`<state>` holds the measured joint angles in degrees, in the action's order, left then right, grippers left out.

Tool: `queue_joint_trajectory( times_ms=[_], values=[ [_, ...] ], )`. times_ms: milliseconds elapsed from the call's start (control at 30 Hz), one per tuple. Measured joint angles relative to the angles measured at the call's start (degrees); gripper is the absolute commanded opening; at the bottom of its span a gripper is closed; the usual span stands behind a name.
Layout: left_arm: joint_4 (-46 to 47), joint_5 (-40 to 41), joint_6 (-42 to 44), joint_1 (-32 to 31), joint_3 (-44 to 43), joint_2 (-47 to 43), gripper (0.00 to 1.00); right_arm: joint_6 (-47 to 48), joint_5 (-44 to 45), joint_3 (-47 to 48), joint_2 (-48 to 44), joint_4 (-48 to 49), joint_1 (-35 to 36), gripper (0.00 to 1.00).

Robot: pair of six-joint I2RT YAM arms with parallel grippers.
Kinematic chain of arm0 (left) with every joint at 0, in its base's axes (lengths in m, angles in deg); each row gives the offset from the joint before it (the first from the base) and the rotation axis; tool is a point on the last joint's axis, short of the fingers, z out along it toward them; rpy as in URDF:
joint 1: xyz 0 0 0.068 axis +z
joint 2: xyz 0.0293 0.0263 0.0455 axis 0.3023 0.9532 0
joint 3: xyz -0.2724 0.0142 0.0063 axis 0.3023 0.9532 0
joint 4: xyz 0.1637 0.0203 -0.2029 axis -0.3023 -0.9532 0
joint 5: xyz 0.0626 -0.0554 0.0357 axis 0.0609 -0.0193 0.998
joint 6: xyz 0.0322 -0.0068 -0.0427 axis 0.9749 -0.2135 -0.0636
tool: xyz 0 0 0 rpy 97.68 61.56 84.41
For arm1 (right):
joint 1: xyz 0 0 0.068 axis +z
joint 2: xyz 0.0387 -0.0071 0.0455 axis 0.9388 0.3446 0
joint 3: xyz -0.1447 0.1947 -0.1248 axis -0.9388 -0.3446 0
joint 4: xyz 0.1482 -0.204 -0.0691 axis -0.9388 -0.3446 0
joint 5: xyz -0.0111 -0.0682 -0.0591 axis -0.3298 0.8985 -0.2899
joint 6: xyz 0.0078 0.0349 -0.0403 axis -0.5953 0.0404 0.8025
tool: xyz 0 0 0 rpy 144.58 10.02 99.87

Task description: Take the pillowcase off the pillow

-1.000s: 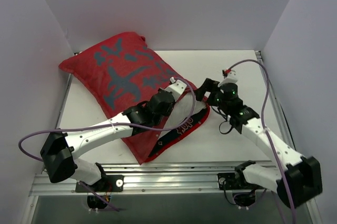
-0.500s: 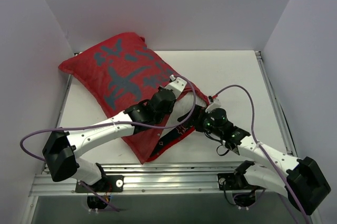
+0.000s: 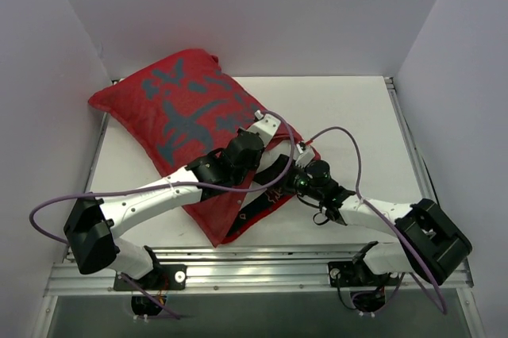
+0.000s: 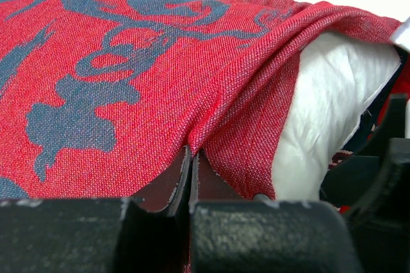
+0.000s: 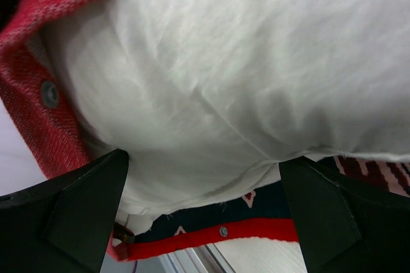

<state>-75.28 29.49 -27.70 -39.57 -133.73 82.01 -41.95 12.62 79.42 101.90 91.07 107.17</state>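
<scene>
Top external view showed the pillowcase (image 3: 127, 104) lying on the table's (image 3: 357, 108) left half, the pillow (image 5: 243, 61) inside and bulging from its open near end. The left gripper (image 4: 192, 157) was clamped on a fold of red hem (image 4: 256, 138), likely to anchor it; the right gripper (image 5: 204, 157) stood spread wide around the white corner, seemingly ready to pull. The grey brush marks (image 3: 186, 120) gave no readable writing

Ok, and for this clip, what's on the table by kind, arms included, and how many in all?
Pillowcase: 1
Pillow: 1
Arms: 2, left arm and right arm
Total: 4
</scene>
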Motion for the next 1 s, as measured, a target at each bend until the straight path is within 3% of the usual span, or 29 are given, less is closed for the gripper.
queue_joint_trajectory(
  times_ms=[100, 200, 233, 300, 333, 367, 567, 833, 1000],
  values=[
    [0.00, -0.02, -0.02, 0.07, 0.00, 0.00, 0.02, -1.11, -1.29, 0.02, 3.43, 4.17, 0.11, 0.97],
    [-0.02, -0.02, -0.33, 0.24, 0.02, 0.00, 0.02, -1.46, -2.40, 0.31, 6.43, 7.43, 0.24, 0.72],
    [-0.02, -0.02, -0.61, 0.28, 0.02, 0.00, 0.02, -1.49, -2.64, 0.39, 7.39, 8.52, 0.24, 0.48],
    [0.00, 0.00, -1.25, 0.35, 0.09, 0.00, 0.02, -1.38, -3.21, 0.74, 9.05, 10.27, 0.28, 0.25],
    [0.11, 0.00, -1.55, 0.39, 0.31, -0.11, 0.02, -1.40, -3.52, 1.01, 9.73, 11.04, 0.28, 0.08],
    [0.13, 0.00, -1.81, 0.48, 0.66, -0.35, 0.02, -1.27, -3.87, 1.33, 10.29, 11.63, 0.31, 0.00],
    [0.00, 0.85, -3.23, 1.55, 3.72, -2.82, 0.02, -0.04, -4.50, 2.21, 8.61, 9.60, 0.66, 0.00],
    [-1.18, 2.12, -4.02, 3.56, 7.61, -12.15, 0.02, 8.22, 1.22, 6.58, -10.99, -14.71, 0.39, 0.00],
    [-1.25, 3.23, -4.68, 6.78, 8.52, -16.50, 0.03, 12.66, 2.58, 12.33, -15.78, -24.87, -0.50, 0.00]
  ],
)
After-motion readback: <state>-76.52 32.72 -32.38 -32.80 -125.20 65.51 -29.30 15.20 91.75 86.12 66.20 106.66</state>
